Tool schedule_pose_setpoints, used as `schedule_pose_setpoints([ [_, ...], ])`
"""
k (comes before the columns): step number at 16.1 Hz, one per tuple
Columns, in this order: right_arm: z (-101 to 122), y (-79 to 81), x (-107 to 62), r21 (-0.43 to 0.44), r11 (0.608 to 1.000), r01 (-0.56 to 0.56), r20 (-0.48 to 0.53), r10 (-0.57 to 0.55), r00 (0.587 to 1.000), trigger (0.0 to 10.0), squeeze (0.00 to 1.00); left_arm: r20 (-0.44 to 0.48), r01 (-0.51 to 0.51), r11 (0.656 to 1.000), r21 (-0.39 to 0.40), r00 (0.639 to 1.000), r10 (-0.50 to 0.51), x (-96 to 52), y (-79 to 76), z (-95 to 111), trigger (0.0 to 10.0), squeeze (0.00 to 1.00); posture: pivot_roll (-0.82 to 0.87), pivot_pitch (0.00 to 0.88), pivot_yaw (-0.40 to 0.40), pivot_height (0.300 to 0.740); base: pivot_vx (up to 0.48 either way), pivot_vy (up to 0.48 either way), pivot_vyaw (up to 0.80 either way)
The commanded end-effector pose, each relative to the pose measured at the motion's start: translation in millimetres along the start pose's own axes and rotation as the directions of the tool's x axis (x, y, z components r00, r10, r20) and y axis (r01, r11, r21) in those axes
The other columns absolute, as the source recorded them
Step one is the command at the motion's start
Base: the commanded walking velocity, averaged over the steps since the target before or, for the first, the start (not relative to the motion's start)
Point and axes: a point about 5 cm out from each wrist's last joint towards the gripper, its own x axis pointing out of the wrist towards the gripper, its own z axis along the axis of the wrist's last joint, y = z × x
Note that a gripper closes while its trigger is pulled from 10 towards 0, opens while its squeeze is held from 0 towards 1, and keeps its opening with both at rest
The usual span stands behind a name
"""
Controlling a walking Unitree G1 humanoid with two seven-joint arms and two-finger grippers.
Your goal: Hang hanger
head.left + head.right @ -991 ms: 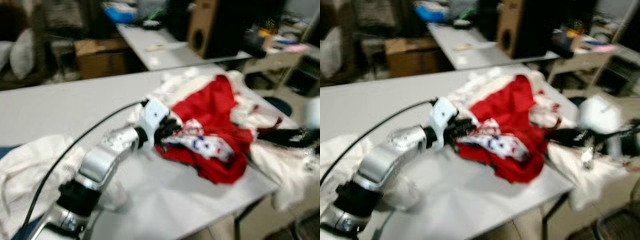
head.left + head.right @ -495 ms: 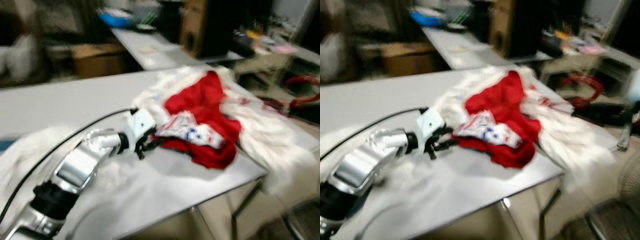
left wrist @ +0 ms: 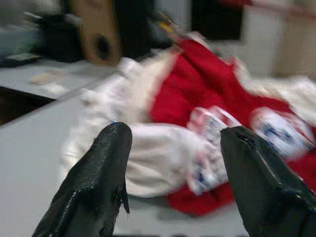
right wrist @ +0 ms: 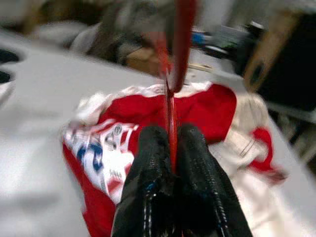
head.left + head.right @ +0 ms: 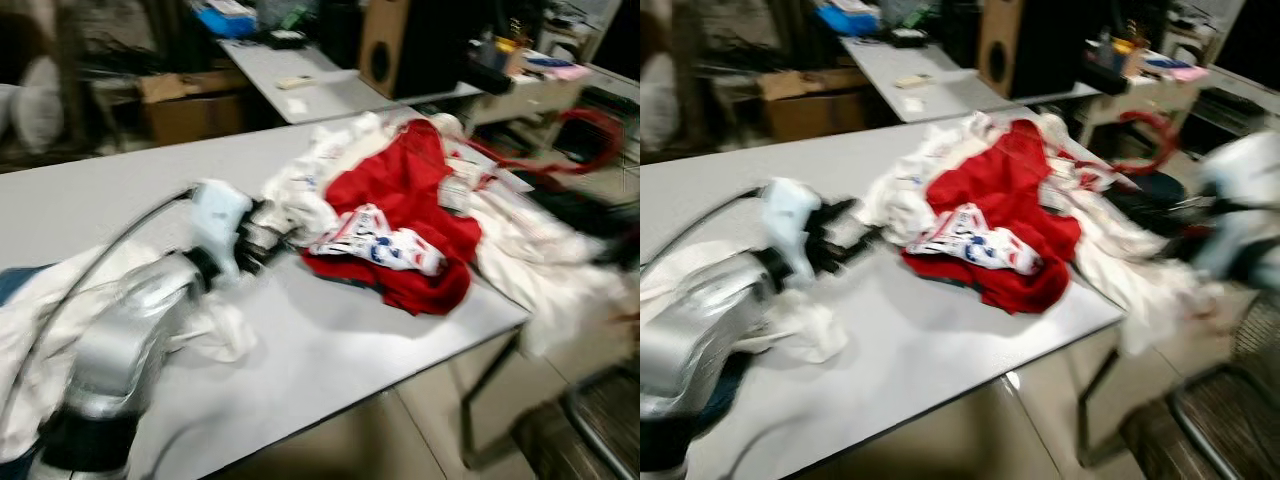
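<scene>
Backing off from the red garment (image 5: 405, 215), the left tool (image 5: 845, 232) now hovers beside the clothes pile, fingers spread wide and holding nothing, while the right tool (image 4: 170, 163) is clamped on the red hanger (image 4: 175, 54) off the right end of the surface (image 5: 330, 350). Carrying appears under way; next it needs a rail, none visible. Blur smears the right arm.

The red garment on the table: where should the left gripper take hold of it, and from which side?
Probably the bunched fold at the near-left edge of the red garment, approached from the left, where the open left gripper already faces it. The fold stands raised above the table.
</scene>
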Motion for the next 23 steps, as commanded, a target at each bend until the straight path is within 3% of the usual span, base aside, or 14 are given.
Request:
schedule_pose_setpoints([
  [1,-6.2,24.5,13.8,0.017,1.0,-0.005,-0.012,0.005,1.0,10.0,0.0,0.029,-0.096,0.995,-0.001,0.995,0.096,-10.9,8.8,6.4,10.0,0.0,-0.07,0.0,-0.031,0.74,0.0,0.0,0.0],
  [2,-13.2,48.3,26.7,0.026,0.999,-0.02,0.014,0.019,1.0,10.0,0.0,0.001,-0.146,0.989,0.013,0.989,0.146,-21.2,10.3,0.2,10.0,0.0,-0.05,0.0,-0.034,0.74,0.0,0.0,0.0],
  [3,-17.2,60.0,32.7,0.054,0.998,-0.024,0.021,0.022,1.0,10.0,0.0,-0.021,-0.163,0.987,0.019,0.986,0.163,-26.2,9.7,-4.2,10.0,0.0,-0.05,0.0,-0.035,0.74,0.0,0.0,0.0],
  [4,-23.1,86.2,43.6,0.116,0.993,-0.034,0.046,0.029,0.998,10.0,0.0,-0.048,-0.183,0.983,0.023,0.982,0.184,-36.3,3.5,-10.4,10.0,0.0,-0.02,0.0,-0.038,0.74,0.0,0.0,0.8],
  [6,-24.3,99.2,46.8,0.173,0.985,-0.007,0.069,-0.005,0.998,10.0,0.0,-0.051,-0.194,0.981,0.011,0.98,0.194,-40.8,-4.6,-11.5,10.0,0.0,-0.02,0.0,-0.035,0.74,0.0,0.311,0.8],
  [9,-37.9,98.4,41.9,0.227,0.968,0.104,0.047,-0.118,0.992,10.0,0.0,-0.074,-0.178,0.984,0.012,0.981,0.178,-41.6,-15.1,-17.6,10.0,0.0,-0.02,0.0,-0.032,0.74,0.0,0.389,0.0],
  [10,-44.6,92.5,37.6,0.257,0.948,0.187,0.025,-0.2,0.98,10.0,0.0,-0.077,-0.183,0.983,0.014,0.98,0.183,-41.8,-15.3,-18.2,10.0,0.0,-0.01,0.0,-0.035,0.74,0.0,0.39,0.0],
  [13,-55.6,94.7,33.3,0.351,0.91,0.221,-0.022,-0.228,0.973,10.0,0.0,-0.074,-0.201,0.98,0.017,0.977,0.201,-41.6,-11.9,-17.4,10.0,0.0,-0.01,0.0,-0.027,0.74,0.0,0.398,0.0],
  [15,-57.6,93.8,30.2,0.36,0.893,0.272,-0.014,-0.287,0.958,10.0,0.0,-0.078,-0.19,0.982,0.014,0.979,0.19,-40.1,-13.0,-17.8,10.0,0.0,-0.02,0.0,-0.008,0.74,0.0,0.399,0.0],
  [19,-56.7,91.6,26.7,0.251,0.916,0.311,-0.022,-0.316,0.948,10.0,0.0,-0.087,-0.18,0.984,0.001,0.98,0.179,-38.5,-16.1,-20.9,10.0,0.0,-0.04,0.0,-0.008,0.74,0.0,0.4,0.0],
  [22,-56.3,90.7,27.3,0.258,0.921,0.291,-0.016,-0.297,0.955,10.0,0.0,-0.078,-0.188,0.982,-0.005,0.979,0.187,-36.9,-17.3,-21.2,10.0,0.0,-0.04,0.0,-0.023,0.74,0.0,0.399,0.0],
  [23,-56.2,94.0,29.9,0.286,0.928,0.237,-0.022,-0.241,0.97,10.0,0.0,-0.078,-0.192,0.981,-0.005,0.979,0.191,-37.3,-17.7,-21.6,10.0,0.0,-0.03,0.0,-0.032,0.74,0.0,0.398,0.0],
])
